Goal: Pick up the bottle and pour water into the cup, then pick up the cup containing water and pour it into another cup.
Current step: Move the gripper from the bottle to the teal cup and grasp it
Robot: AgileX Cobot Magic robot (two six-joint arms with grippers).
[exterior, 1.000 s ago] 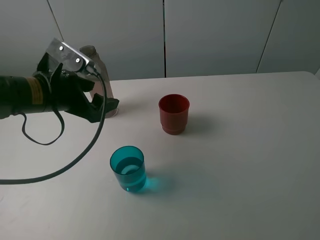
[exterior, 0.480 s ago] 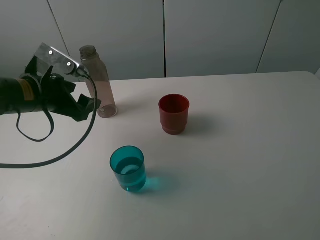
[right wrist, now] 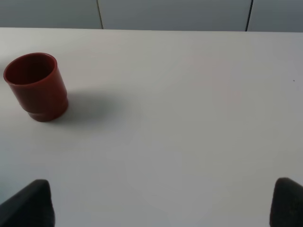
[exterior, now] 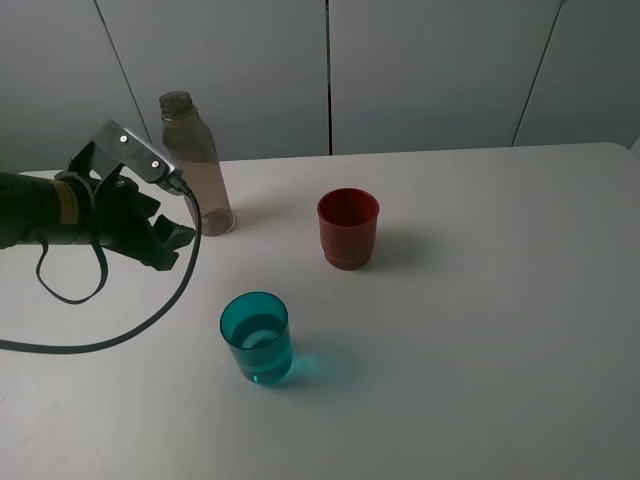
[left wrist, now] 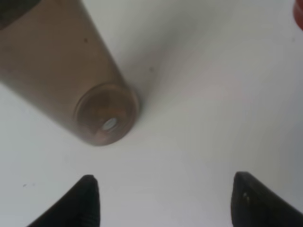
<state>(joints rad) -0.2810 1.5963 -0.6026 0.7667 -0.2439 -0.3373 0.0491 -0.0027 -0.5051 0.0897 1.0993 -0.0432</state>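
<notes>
The tall brownish bottle (exterior: 194,160) stands upright and capless at the back left of the table; its base also fills the left wrist view as the bottle (left wrist: 71,80). My left gripper (exterior: 174,238) hangs just left of and in front of the bottle, apart from it. In its own view the left gripper (left wrist: 168,201) is open, its black fingertips (left wrist: 87,198) wide apart with only bare table between them. The teal cup (exterior: 257,337) stands near the front with some water in it. The red cup (exterior: 348,228) stands mid-table, also seen as the red cup (right wrist: 35,87). My right gripper (right wrist: 158,203) is open above bare table.
The white table (exterior: 480,330) stretches out to the right of the cups. A grey panelled wall (exterior: 420,70) runs behind its far edge. The left arm's black cable (exterior: 130,330) loops over the table's left side.
My left gripper has let go of the bottle and drawn back to the left and towards the front. The bottle now stands free; both cups have not moved.
</notes>
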